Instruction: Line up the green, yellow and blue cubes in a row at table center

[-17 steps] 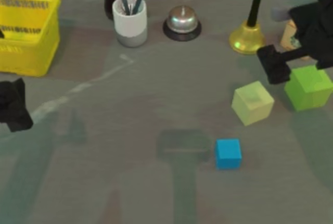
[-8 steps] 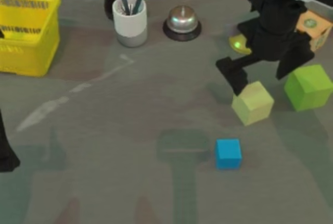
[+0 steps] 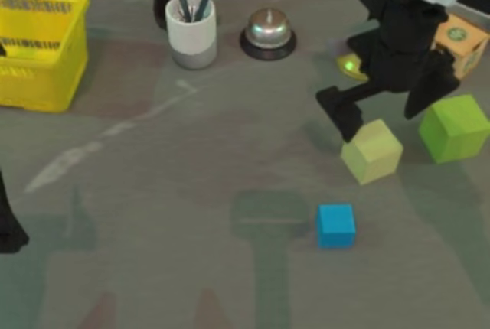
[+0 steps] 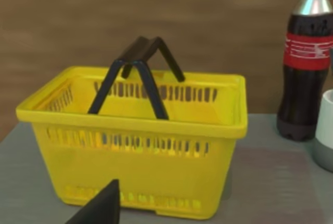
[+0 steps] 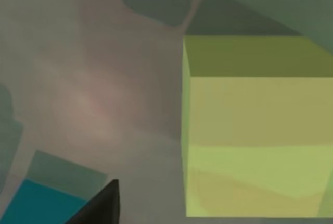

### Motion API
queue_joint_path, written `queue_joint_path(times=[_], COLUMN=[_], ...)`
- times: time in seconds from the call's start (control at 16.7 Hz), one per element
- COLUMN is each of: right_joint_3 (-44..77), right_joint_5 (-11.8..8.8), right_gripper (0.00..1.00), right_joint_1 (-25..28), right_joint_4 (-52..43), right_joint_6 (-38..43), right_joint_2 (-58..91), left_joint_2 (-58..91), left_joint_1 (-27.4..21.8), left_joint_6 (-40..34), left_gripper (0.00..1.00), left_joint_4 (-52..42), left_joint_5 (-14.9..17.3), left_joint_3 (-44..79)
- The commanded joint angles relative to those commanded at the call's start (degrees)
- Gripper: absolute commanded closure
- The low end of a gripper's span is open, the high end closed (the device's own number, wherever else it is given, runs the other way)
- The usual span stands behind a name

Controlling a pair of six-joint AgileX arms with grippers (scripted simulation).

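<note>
Grey-green table [image 3: 191, 191] held all four cubes right of centre, unaligned | right gripper [image 3: 380, 111] hung jaws spread above yellow cube [image 3: 372, 151], my guess to grasp it | green cube [image 3: 455, 127] beside | blue cube [image 3: 336, 225] nearer centre | left gripper [image 3: 9, 229] parked, fingers untellable.

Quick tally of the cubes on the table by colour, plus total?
Green cube: 1
Yellow cube: 1
Blue cube: 1
Tan cube with green logos, partly hidden behind the right arm: 1
Total: 4
</note>
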Motion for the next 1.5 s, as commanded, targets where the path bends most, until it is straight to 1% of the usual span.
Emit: queue_joint_path(times=[0.12,0.3,0.42,0.72,1.5], right_joint_3=[-2.46,-7.41,-10.06,-11.02,-11.02], right_joint_5=[0.01,0.04,0.05,0.06,0.06], right_gripper=[0.0,0.0,0.0,0.0,0.98], right_joint_1=[0.1,0.17,0.22,0.26,0.26], right_joint_4=[3.36,11.58,15.16,16.32,16.32], right_joint_6=[-0.01,0.12,0.19,0.22,0.22], right_joint_2=[0.97,3.28,4.57,5.11,5.11], left_joint_2=[0.0,0.0,0.0,0.0,0.0], left_joint_1=[0.0,0.0,0.0,0.0,0.0], left_joint_6=[0.0,0.0,0.0,0.0,0.0], left_gripper=[0.0,0.0,0.0,0.0,0.0], left_joint_4=[0.0,0.0,0.0,0.0,0.0], left_joint_5=[0.0,0.0,0.0,0.0,0.0], left_joint_3=[0.0,0.0,0.0,0.0,0.0])
